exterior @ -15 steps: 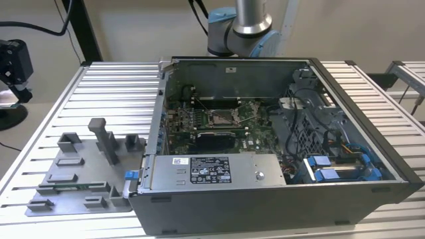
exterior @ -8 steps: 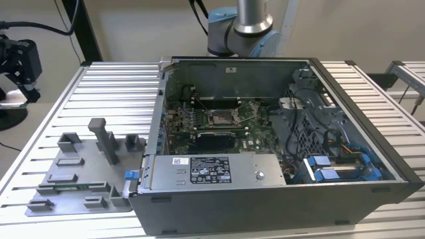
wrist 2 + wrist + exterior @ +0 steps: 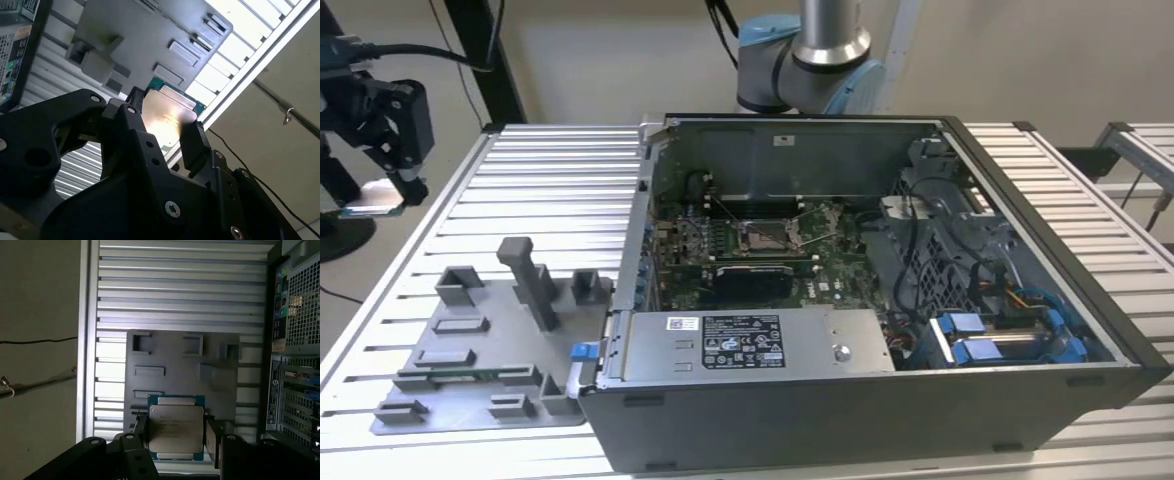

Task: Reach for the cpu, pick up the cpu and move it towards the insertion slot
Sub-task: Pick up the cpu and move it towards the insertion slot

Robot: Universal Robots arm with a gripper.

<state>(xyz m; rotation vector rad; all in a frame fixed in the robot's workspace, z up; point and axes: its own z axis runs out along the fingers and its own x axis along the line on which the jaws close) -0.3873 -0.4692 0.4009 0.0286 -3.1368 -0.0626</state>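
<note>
The claw (image 3: 176, 439) is clamped on the cpu (image 3: 176, 432) by two opposite edges, probably to leave its flat faces untouched. It hangs near the tabletop (image 3: 547, 180) edge, beyond the grey fixture plate (image 3: 480, 350) and well apart from the insertion slot (image 3: 761, 238).

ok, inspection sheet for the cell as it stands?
Surface: slatted metal table, carrying the case and a fixture.
Job's things: cpu held in the air at the exterior view's left; insertion slot inside the open computer case, well apart from the cpu.
Clutter: grey fixture plate with upright blocks, beside the case.
Claw: claw shut on two opposite edges of the cpu.
Cables: black cable running towards the claw; wire bundles inside the case.
Surroundings: pale wall; arm base behind the case; second slatted table at the exterior view's right.
</note>
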